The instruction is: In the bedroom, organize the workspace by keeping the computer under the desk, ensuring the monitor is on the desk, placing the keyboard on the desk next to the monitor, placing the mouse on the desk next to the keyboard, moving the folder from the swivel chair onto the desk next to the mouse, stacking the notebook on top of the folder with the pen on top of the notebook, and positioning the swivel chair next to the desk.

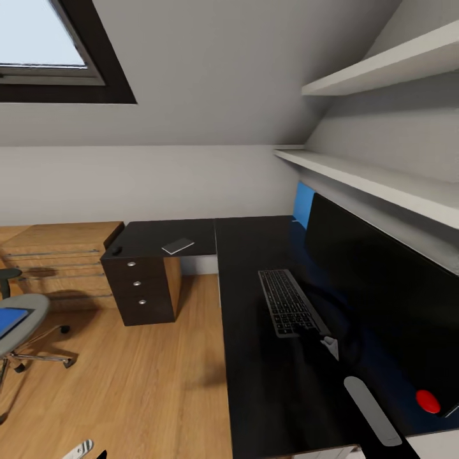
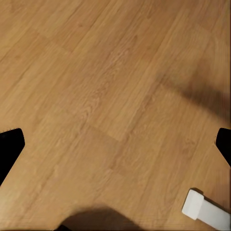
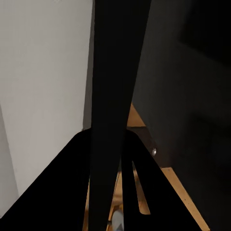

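The black L-shaped desk [image 1: 255, 395] runs along the right wall. On it stands the wide black monitor [image 1: 382, 287], and my right gripper holds the black keyboard [image 1: 290, 303] in front of it. The dark notebook [image 1: 178, 245] rests on the desk's left wing, with the small black mouse [image 1: 116, 250] at that wing's far corner. At the left edge is the grey swivel chair [image 1: 29, 312] with the blue folder [image 1: 9, 320] on its seat. My left gripper [image 2: 115, 149] hangs open over bare floor. The computer and the pen are out of view.
A low wooden drawer cabinet [image 1: 60, 261] stands against the back wall, left of the black drawer unit [image 1: 140, 287]. Two white shelves [image 1: 382, 185] jut out above the monitor. A white block [image 2: 207, 210] lies on the wood floor [image 1: 140, 382] near my left gripper.
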`<state>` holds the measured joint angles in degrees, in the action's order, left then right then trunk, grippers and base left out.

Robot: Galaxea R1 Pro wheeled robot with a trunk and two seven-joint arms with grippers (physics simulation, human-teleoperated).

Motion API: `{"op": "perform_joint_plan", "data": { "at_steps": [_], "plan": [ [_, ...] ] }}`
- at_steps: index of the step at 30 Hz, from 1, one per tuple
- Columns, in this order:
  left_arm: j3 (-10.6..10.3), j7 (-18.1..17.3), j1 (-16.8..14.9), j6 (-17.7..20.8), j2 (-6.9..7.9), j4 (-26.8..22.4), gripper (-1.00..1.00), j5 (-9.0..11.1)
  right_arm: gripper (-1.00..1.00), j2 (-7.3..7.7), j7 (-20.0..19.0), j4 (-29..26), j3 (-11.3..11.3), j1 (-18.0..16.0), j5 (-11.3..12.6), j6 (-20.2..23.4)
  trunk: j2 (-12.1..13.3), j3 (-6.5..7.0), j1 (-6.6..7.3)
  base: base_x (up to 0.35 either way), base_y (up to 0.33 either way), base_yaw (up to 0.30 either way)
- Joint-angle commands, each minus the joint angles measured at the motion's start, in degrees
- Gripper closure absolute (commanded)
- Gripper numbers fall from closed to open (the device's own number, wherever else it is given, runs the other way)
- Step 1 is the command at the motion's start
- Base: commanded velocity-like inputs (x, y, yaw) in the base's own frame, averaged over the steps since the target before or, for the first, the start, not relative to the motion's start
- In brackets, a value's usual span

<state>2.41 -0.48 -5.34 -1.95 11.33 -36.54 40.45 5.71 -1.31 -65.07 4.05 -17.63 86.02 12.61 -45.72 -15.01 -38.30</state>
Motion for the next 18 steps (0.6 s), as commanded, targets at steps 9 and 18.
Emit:
{"op": "perform_joint_plan", "data": {
  "at_steps": [9,18],
  "plan": [
    [0.2,-0.1,0.0,-0.1,0.16,-1.3,-1.00,0.7,1.00,0.01,-0.3,0.4,0.2,0.0,0.4,0.0,-0.1,-0.07,-0.01,0.000,-0.149,0.000],
    [0.2,0.1,0.0,0.0,0.11,-3.3,-1.00,0.8,1.00,0.01,-0.3,1.1,0.2,0.0,0.3,0.0,-2.9,-1.33,-1.54,0.000,-0.007,0.000]
  ]
}}
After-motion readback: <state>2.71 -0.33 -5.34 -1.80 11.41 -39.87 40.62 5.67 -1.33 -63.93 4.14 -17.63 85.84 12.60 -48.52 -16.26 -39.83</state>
